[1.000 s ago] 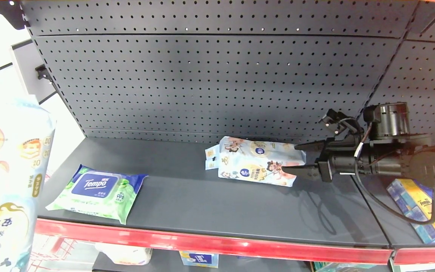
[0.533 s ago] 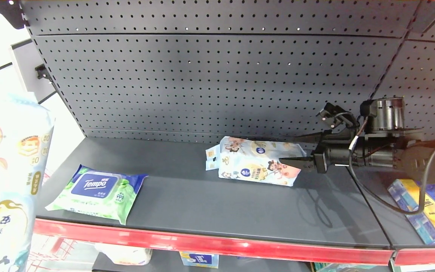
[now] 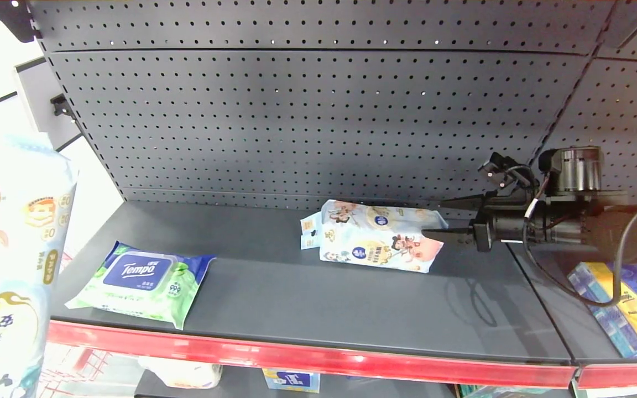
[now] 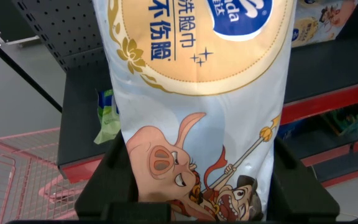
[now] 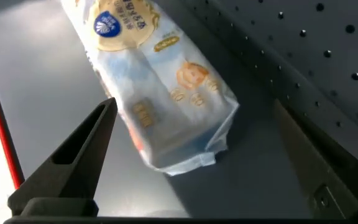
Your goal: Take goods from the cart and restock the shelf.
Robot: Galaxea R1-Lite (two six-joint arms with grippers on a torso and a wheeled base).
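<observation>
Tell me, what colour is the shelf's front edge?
The front edge is red, clearest in the head view.

I have the held tissue pack, pale blue with cartoon figures and a gold-rimmed label, clamped upright in my left gripper, at the far left of the head view. A second tissue pack of the same print lies flat at centre frame, towards the back of the dark grey shelf. A green wet-wipes pack with a blue lid lies flat at lower left, near the shelf's red front edge. The pink wire cart sits at the lower left of the left wrist view.
</observation>
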